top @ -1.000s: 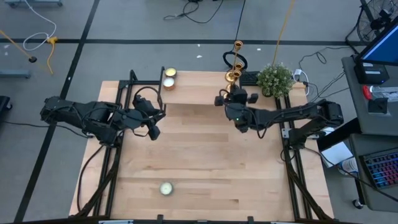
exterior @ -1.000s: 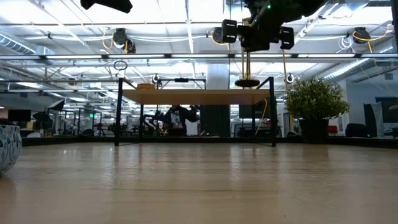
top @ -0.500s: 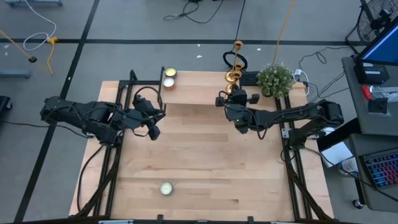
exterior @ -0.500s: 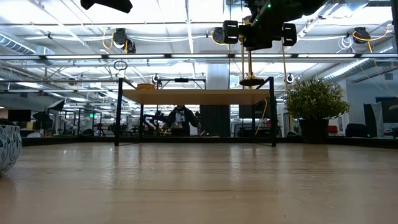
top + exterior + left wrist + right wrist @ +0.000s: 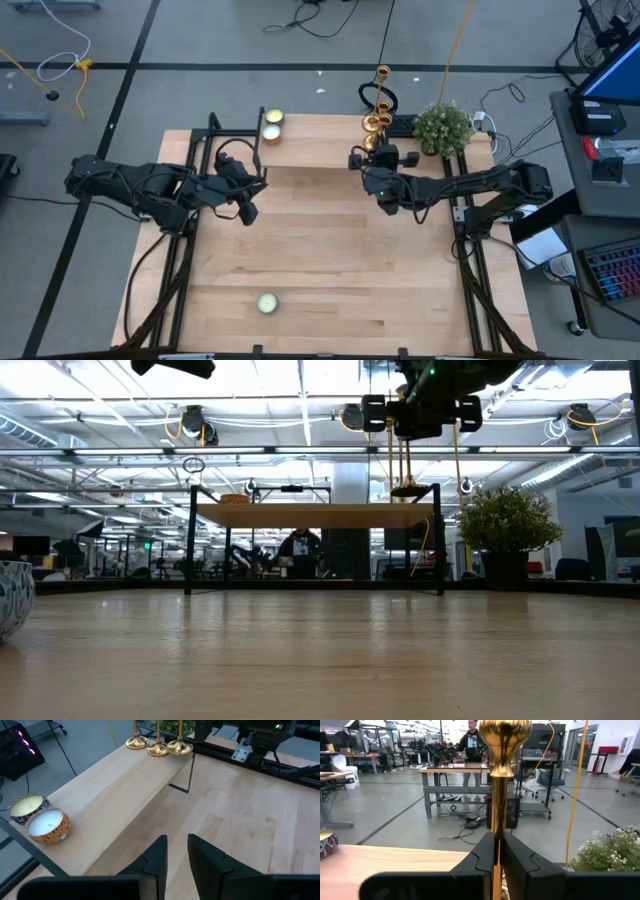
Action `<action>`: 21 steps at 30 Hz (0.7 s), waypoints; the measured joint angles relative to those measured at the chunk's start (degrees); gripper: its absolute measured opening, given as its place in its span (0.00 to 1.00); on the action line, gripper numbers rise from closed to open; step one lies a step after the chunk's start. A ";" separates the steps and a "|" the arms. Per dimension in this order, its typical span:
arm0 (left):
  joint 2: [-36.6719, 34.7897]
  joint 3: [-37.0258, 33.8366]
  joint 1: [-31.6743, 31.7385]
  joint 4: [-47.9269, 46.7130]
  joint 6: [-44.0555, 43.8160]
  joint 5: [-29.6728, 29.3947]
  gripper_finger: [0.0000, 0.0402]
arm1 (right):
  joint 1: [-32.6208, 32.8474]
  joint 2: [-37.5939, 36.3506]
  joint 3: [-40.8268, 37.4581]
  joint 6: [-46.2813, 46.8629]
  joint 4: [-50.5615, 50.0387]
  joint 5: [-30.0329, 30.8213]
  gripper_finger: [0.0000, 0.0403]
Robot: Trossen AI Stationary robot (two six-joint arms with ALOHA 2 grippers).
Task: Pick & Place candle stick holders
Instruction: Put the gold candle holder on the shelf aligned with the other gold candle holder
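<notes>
Three gold candle stick holders are at the right end of the raised wooden shelf [image 5: 115, 790]. Two of them [image 5: 136, 742] [image 5: 157, 750] stand on it by their round bases. My right gripper [image 5: 497, 842] is shut on the third [image 5: 179, 747], beside those two, and shows over the shelf's front edge [image 5: 373, 150]. In the low view this holder's base [image 5: 405, 489] shows just above the shelf. My left gripper [image 5: 177, 855] hovers over the table's left part [image 5: 252, 195], its fingers a narrow gap apart with nothing between them. My right gripper pinches the holder's slim stem [image 5: 496, 827] between its two fingers, below the cup top [image 5: 504, 735]. The fingers reach in level from the table's near side and lie across the stem. The holder stands upright in the hold; I cannot tell whether its base touches the shelf.
Two round candles [image 5: 47, 825] [image 5: 25, 805] sit at the shelf's left end. Another candle [image 5: 266, 302] lies near the table's front edge. A potted plant [image 5: 442, 128] stands at the back right, and a patterned bowl [image 5: 12, 595] shows at the low view's left edge.
My right gripper has swung a little toward the table's right edge with the holder. The holder has stayed upright, and its base has drifted the same way above the shelf.
</notes>
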 joint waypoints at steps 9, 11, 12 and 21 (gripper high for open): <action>0.00 0.00 -0.04 0.60 0.23 0.83 0.20 | -0.02 0.00 0.02 5.06 -3.56 -1.69 0.03; 0.00 0.00 -0.04 0.58 0.23 0.83 0.20 | -0.02 0.00 0.02 7.45 -5.77 -1.69 0.03; 0.00 0.00 -0.04 0.60 0.23 0.83 0.20 | -0.02 0.00 0.02 8.44 -6.50 -1.74 0.03; 0.00 0.00 0.00 0.60 0.32 0.99 0.20 | -0.02 0.00 0.02 9.18 -7.50 -1.79 0.03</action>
